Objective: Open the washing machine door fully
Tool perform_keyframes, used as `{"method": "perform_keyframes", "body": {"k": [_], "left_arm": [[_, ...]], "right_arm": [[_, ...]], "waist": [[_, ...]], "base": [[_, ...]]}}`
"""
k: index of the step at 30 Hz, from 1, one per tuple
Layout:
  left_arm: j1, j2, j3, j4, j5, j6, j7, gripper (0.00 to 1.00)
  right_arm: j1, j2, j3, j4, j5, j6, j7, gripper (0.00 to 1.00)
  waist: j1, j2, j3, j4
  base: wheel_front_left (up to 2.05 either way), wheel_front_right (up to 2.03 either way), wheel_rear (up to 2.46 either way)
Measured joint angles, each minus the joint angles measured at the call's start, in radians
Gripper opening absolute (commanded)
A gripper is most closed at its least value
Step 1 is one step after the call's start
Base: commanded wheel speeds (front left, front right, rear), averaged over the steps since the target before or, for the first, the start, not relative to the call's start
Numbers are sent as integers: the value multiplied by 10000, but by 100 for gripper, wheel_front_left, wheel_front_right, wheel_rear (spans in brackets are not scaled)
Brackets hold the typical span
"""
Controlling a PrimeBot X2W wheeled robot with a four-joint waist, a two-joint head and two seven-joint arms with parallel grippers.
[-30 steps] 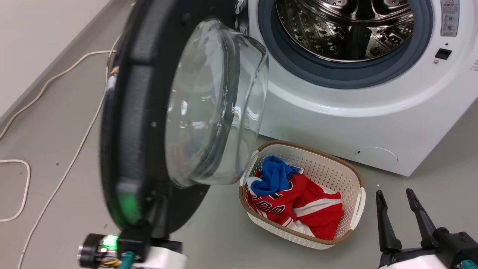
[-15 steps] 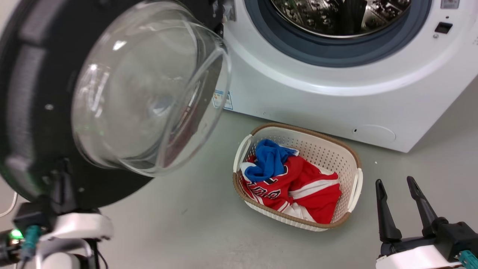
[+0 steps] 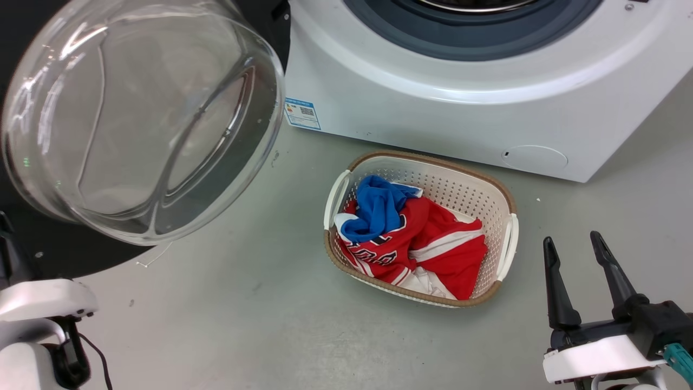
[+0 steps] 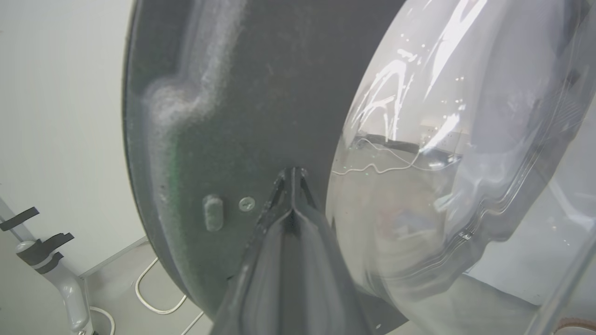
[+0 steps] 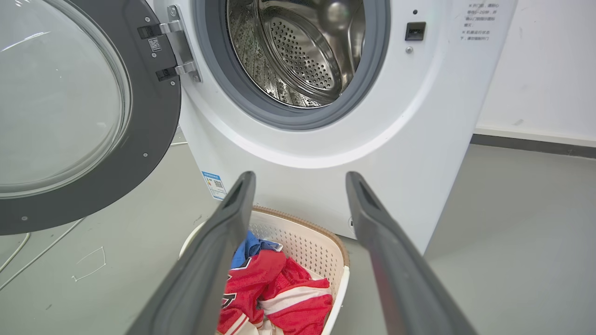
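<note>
Found the washing machine door point(image 5: 153, 116) swung well out to the left of the washing machine point(image 3: 433, 108), hanging off its hinge point(image 5: 179, 46) with the clear bowl point(image 3: 141, 119) facing the near side. Judged the opening wide but possibly short of the stop; cannot tell end of travel from here. Logged drum point(image 5: 302, 56) mouth fully exposed.

Read left pincer point(image 4: 293, 174) as closed, fingers pressed together with nothing between them, tips at the dark inner face of the door just beside the bowl. Taken as a push posture: closed fingers make one stiff prod, placed on the flat ring rather than the curved glass. Cannot confirm actual contact.

Saw right pincer point(image 3: 571, 236) spread wide, holding nothing, low at near right, well apart from the door. Presumably parked there to clear the swing arc.

Noted basket point(image 3: 509, 216) of red and blue clothes point(image 3: 433, 244) on floor point(image 3: 243, 325) just in front of the machine, right of the door's sweep; no clash expected.
</note>
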Motion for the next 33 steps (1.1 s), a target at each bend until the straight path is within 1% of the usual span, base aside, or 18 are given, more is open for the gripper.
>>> {"method": "perform_keyframes", "body": {"k": [5, 9, 14, 24, 28, 33], "left_arm": [[-377, 176, 481, 477, 100, -253, 2, 0], [-639, 339, 832, 884, 188, -349, 2, 0], [-1002, 690, 1308, 1348, 192, -512, 2, 0], [-1620, 1078, 1498, 2349, 403, -780, 4, 0], [-1703, 1087, 1570, 2546, 479, -869, 2, 0], [-1609, 1083, 1607, 2631, 675, -1080, 4, 0]], "right_arm": [[-88, 0, 19, 23, -19, 0, 0, 100], [-121, 0, 13, 35, -19, 0, 0, 100], [-204, 0, -27, 44, -19, 0, 0, 100], [-261, 0, -33, 81, -21, 0, 0, 100], [-270, 0, -31, 119, 0, 0, 0, 100], [-209, -2, -42, 151, 205, 0, 0, 100]], "waist": [[0, 0, 142, -208], [0, 0, 181, -329], [0, -1, 261, -436], [0, 0, 327, -586], [0, 0, 193, -627], [0, 0, -167, -685]], "base": [[0, 0, 0], [0, 0, 0], [0, 0, 0], [0, 0, 0], [0, 0, 0], [0, 0, 0]]}}
